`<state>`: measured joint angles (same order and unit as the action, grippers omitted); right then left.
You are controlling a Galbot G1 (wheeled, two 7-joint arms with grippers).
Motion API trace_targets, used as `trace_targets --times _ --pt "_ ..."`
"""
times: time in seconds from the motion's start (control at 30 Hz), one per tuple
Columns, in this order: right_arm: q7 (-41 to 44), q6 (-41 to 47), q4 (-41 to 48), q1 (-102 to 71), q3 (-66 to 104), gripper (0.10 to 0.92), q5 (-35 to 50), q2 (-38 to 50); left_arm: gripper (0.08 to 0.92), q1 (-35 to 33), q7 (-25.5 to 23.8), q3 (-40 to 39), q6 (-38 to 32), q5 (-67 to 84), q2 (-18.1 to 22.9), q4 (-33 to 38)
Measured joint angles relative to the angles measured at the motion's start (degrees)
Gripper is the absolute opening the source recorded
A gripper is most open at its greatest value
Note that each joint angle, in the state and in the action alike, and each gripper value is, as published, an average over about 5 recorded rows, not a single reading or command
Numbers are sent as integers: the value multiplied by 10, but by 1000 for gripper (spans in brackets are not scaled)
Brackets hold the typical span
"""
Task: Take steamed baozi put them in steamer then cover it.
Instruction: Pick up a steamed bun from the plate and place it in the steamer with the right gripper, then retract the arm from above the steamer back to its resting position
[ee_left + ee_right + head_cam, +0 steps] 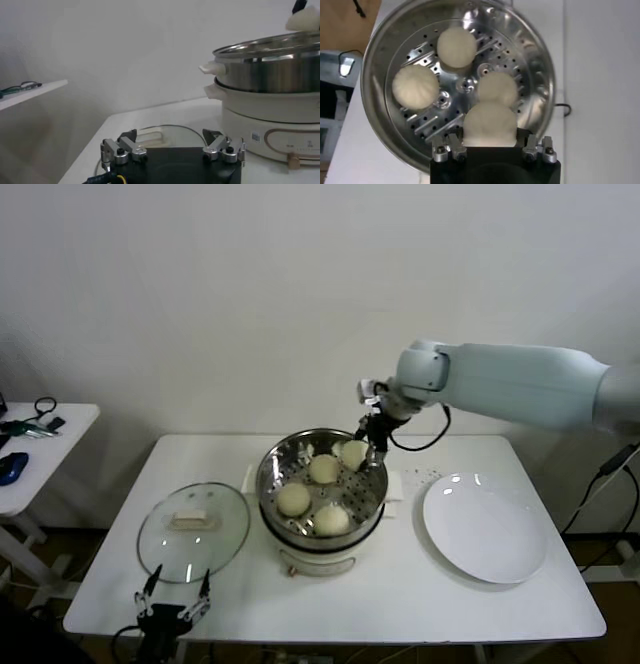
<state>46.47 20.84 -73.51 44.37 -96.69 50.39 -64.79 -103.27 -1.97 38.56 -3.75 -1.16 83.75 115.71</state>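
You have three steamed baozi point(294, 500) lying in the steamer point(274, 474). The right end effector point(366, 446) pinches the fourth above its far right rim. The cover point(193, 530) waits on the table point(400, 604), left, near the spread left end effector point(172, 595).

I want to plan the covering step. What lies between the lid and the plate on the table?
In the head view, the steamer stands between the lid and the plate, with three baozi in it and the fourth held above it.
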Motion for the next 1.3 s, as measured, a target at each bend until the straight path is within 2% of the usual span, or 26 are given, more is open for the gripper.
trace_targets --times 0.5,0.77,1.3 --pt "-6 9 11 -26 -35 700 -4 -25 823 9 0 0 1 9 -5 -5" --pt "-4 12 13 -31 -30 818 -3 -24 823 12 0 -2 3 9 -7 -8" --pt "30 -11 5 -15 11 823 -4 12 823 14 1 -2 3 0 -6 -9"
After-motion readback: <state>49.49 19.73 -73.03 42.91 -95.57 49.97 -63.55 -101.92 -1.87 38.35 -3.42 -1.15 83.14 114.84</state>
